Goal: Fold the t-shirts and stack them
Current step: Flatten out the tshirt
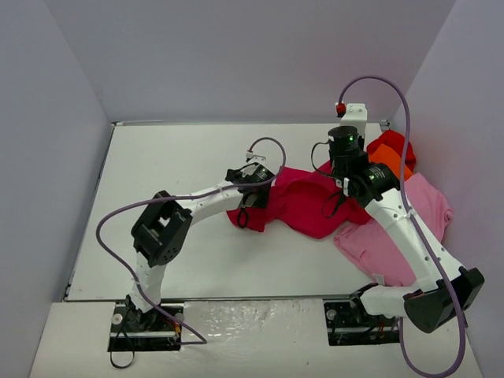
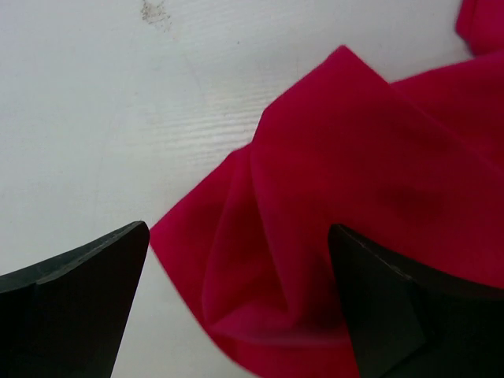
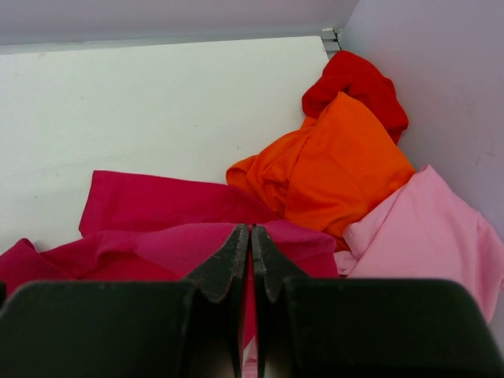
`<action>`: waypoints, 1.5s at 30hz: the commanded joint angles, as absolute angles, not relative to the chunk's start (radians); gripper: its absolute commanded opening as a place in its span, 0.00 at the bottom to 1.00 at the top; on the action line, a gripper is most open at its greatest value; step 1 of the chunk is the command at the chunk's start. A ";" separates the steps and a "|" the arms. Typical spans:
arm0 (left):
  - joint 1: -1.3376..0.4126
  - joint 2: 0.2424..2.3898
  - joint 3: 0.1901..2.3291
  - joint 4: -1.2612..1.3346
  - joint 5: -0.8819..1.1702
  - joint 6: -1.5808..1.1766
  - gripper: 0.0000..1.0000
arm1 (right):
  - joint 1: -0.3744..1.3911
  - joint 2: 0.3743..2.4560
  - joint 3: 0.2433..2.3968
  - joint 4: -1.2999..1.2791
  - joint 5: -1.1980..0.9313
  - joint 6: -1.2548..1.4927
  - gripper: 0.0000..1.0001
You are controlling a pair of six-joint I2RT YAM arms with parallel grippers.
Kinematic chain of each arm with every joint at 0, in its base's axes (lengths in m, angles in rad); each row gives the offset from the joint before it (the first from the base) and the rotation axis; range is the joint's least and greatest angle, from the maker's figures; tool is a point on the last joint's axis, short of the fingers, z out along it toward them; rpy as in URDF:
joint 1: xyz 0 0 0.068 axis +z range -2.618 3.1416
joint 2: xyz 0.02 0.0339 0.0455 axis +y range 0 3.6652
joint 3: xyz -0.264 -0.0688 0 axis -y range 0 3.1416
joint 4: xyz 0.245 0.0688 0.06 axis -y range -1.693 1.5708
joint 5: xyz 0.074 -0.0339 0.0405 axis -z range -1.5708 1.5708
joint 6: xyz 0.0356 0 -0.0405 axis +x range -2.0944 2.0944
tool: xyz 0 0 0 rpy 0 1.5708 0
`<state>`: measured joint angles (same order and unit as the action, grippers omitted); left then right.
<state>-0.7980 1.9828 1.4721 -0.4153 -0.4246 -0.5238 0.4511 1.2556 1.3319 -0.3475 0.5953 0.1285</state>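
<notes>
Your left gripper (image 2: 239, 232) fills the bottom of its wrist view, jaws wide apart, straddling a rumpled corner of the crimson-magenta t-shirt (image 1: 303, 201) without gripping it. Your right gripper (image 3: 250, 232) has its fingers pressed together at that shirt's right edge; you cannot tell whether a fold is pinched. The shirt lies crumpled at the centre of the top view, with no fold made. The orange t-shirt (image 3: 331, 157), red t-shirt (image 3: 354, 83) and light pink t-shirt (image 3: 433, 236) sit heaped against the right wall (image 1: 465, 118), none folded, no stack begun. Nearly all your work looks to lie ahead. Bare table (image 1: 173, 173) spreads across the left and upper part of the top view, so you have room there, away from the crowded right-hand corner.
</notes>
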 commanded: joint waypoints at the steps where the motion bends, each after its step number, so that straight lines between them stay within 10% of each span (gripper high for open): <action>1: -0.847 1.683 1.401 -0.313 -0.414 -0.530 0.97 | 0.445 1.256 1.339 -0.278 0.625 0.117 0.00; 35: -0.956 2.003 1.725 -0.350 -0.182 -0.397 0.96 | 0.445 1.271 1.324 -0.277 0.600 0.156 0.00; 45: -0.956 2.046 1.724 -0.337 -0.163 -0.388 0.39 | 0.445 1.252 1.313 -0.293 0.625 0.153 0.00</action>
